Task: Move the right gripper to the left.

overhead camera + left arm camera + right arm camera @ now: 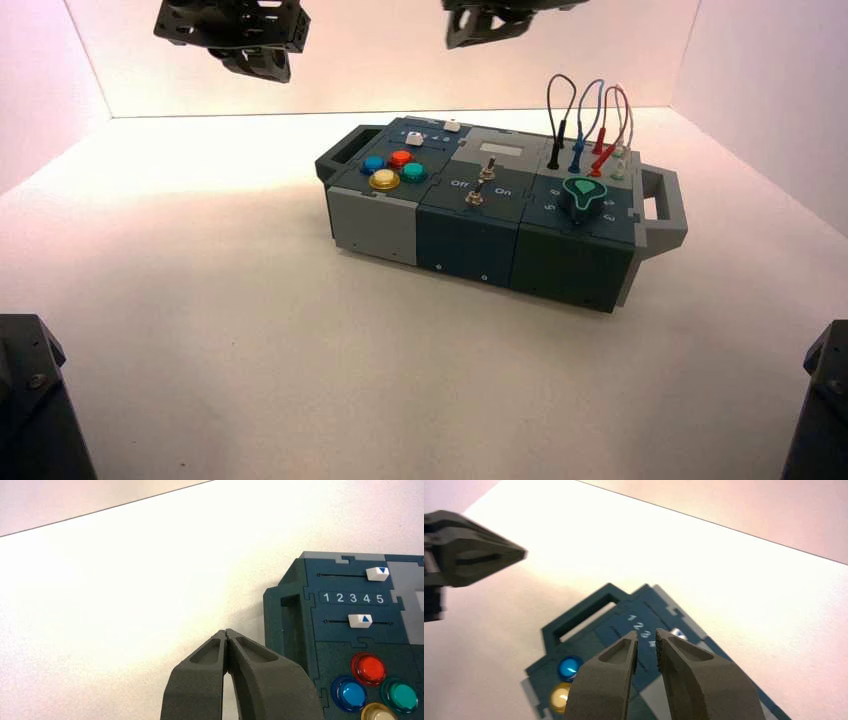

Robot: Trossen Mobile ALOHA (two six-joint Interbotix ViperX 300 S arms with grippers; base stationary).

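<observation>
Right pincer [487, 30], black, angular, matte plastic, hangs high above the far side of the box, over its left-middle part. In its wrist view the 2 blunt grey fingers [609, 680] stand narrow, a thin slit between the tips, holding nothing; they point down toward the slider panel and the box's left handle. Long axis runs steeply downward.

Left pincer [250, 45], bulkier black framework, hangs high beyond the box's left end, well apart from it. Its 2 wedge fingers [260, 675] meet at the tips, empty.

Blue-grey modular box [470, 235], matte panels with jigsaw-style seams, sits on the pale smooth surface [200, 330], turned somewhat askew. 2 loop handles, 1 at each end.

Left section: 4 glossy domed buttons, red [369, 668], blue [350, 694], green [401, 695], yellow [377, 712]. Behind them, 2 white sliders [376, 573] either side of lettering "1 2 3 4 5".

Middle: 2 metal toggle switches [483, 181]. Right: 1 teal teardrop knob [583, 193]; looped wires [590, 115] in black, blue and red, plugged in upright.
</observation>
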